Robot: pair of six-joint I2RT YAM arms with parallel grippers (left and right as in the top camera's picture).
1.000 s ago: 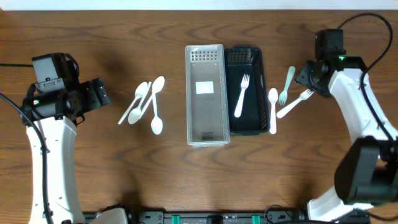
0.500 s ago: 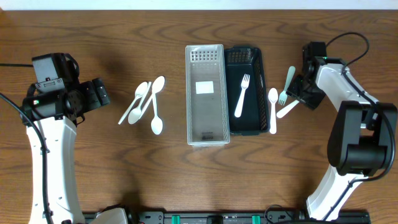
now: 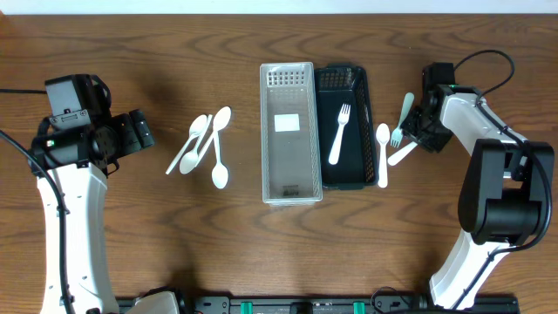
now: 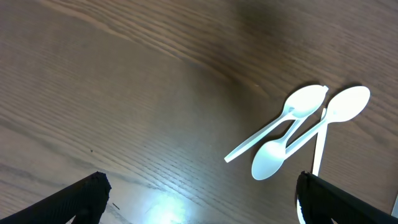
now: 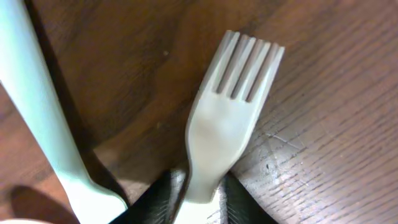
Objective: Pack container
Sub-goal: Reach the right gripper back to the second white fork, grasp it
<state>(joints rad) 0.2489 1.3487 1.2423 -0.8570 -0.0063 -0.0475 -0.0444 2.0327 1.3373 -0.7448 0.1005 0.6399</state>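
The white fork [image 5: 227, 118] lies flat on the table [image 3: 174, 244] right of both containers, its long axis on a diagonal: tines toward the far right edge, handle slanting back toward the black container [image 3: 368, 131]. The right gripper [image 5: 198, 200] is down over it, fingers [image 5: 155, 202] pressed in on either side of the neck just behind the tines, so they pinch the fork. The tines end has bare wood around it. On the handle side it is crowded: a pale green fork [image 5: 43, 106] lies just beside, its tines end close to the white fork's neck, and a white spoon [image 3: 382, 155] lies along the black container's right wall, bowl away from the robot, near the handle's end. The black container holds another fork [image 3: 338, 133], tines away from the robot. Touching its left wall is the clear container [image 3: 267, 131], long axis the same way. Well left of that, four white spoons [image 3: 221, 176] lie loosely bunched. The left gripper [image 4: 205, 202] hovers beyond them with its fingers spread wide apart, holding nothing.
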